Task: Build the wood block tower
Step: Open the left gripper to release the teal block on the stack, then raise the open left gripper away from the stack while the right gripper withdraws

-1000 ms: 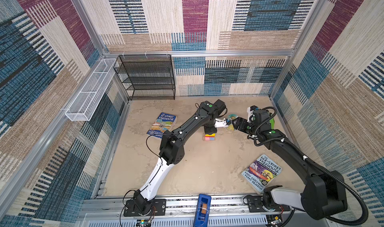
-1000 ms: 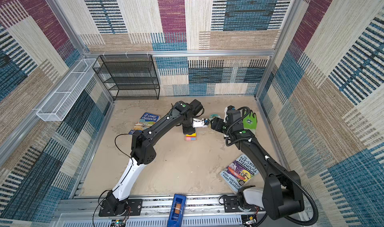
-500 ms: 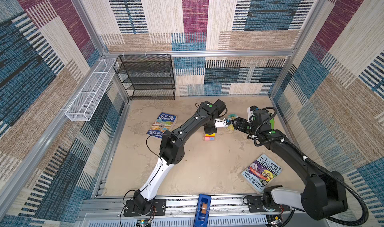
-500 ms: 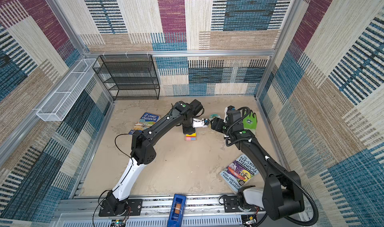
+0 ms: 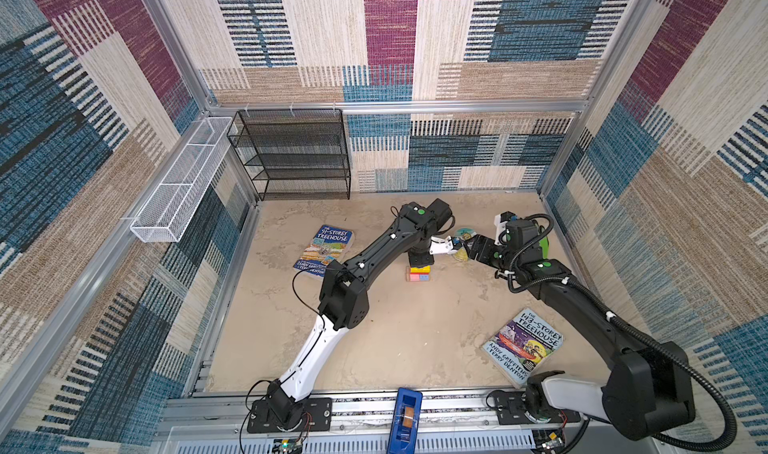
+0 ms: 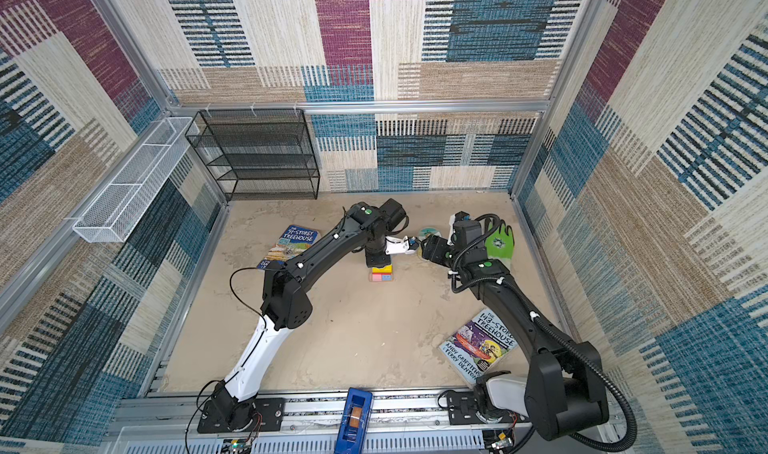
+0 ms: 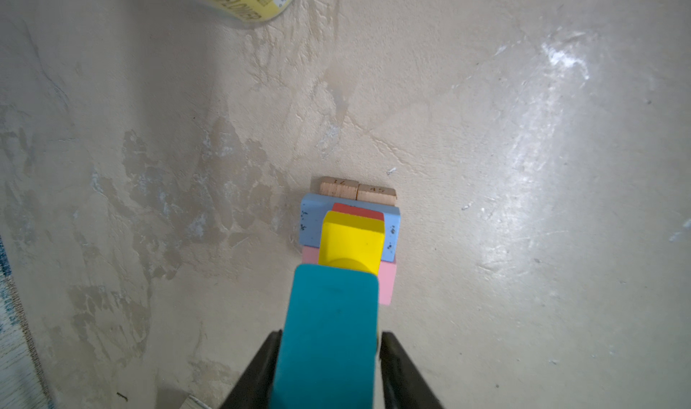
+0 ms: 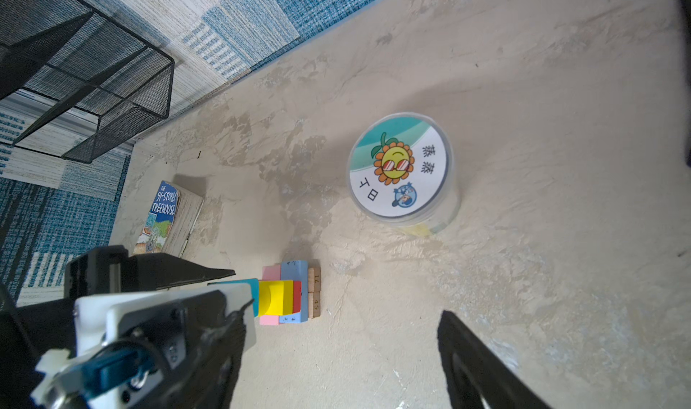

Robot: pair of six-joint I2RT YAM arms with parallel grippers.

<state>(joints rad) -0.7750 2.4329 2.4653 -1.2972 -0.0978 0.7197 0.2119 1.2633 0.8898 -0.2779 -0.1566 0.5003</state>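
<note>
The tower (image 5: 419,273) (image 6: 382,273) stands mid-floor. In the left wrist view it shows two plain wood blocks (image 7: 357,192) lowest, then pink (image 7: 387,280), light blue (image 7: 310,224), red (image 7: 357,212) and yellow (image 7: 353,235) blocks, with a yellow cylinder (image 7: 346,263) on top. My left gripper (image 7: 331,334) (image 5: 417,261) points straight down over the stack, shut on the teal house-shaped piece (image 7: 329,313), which covers most of the cylinder. My right gripper (image 8: 336,336) (image 5: 473,246) hangs open and empty to the right, close by the left wrist.
A jar with a printed lid (image 8: 400,167) stands right of the tower. Paperbacks lie at the left (image 5: 326,250) and front right (image 5: 525,346). A black mesh rack (image 5: 299,157) and white wire basket (image 5: 178,182) line the back left. A green glove (image 6: 498,242) lies far right.
</note>
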